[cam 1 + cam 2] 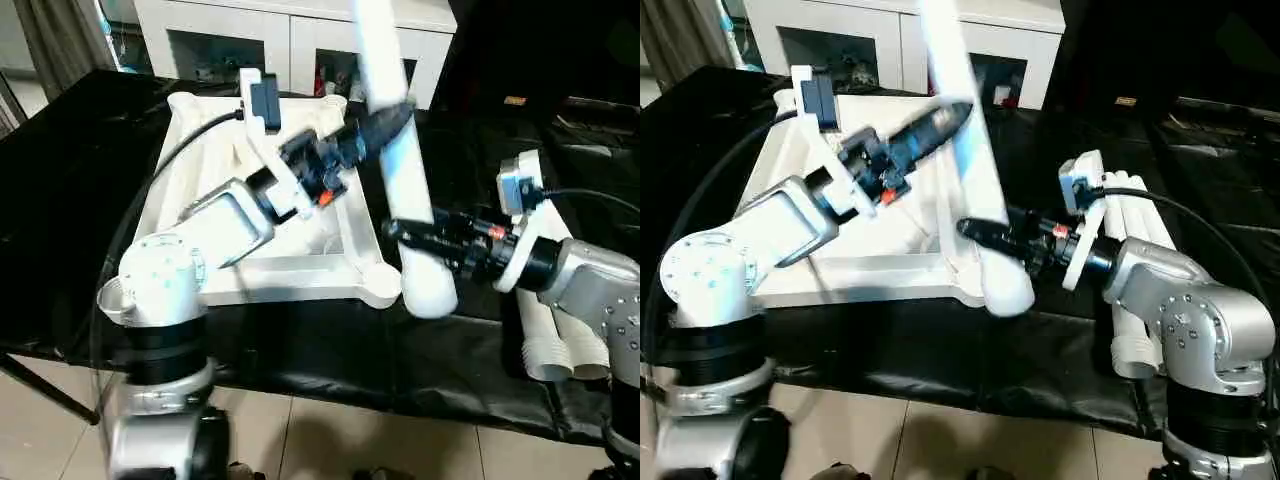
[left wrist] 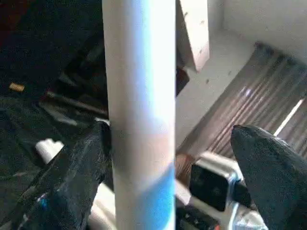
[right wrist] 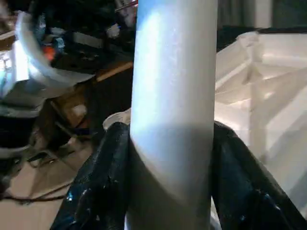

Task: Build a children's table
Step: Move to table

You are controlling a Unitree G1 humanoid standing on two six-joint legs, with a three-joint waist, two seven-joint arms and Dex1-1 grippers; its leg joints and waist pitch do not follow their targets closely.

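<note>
Black-draped bench under the upturned table top (image 1: 300, 265), and the right gripper (image 1: 425, 236) clamps a leg (image 1: 400, 170) near its base while the left gripper (image 1: 385, 125) stands spread around it higher up.

White leg (image 1: 405, 190); white ribbed tabletop (image 1: 300, 265); black cloth (image 1: 420, 360); black claw fingers (image 3: 103, 187).

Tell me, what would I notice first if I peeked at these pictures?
A long white leg sticking up in the middle, its fat end down by the near corner of the upside-down table top. The right tool is clamped around it low down, and the left tool stands open around it higher up. More legs lie on the black cloth.
</note>
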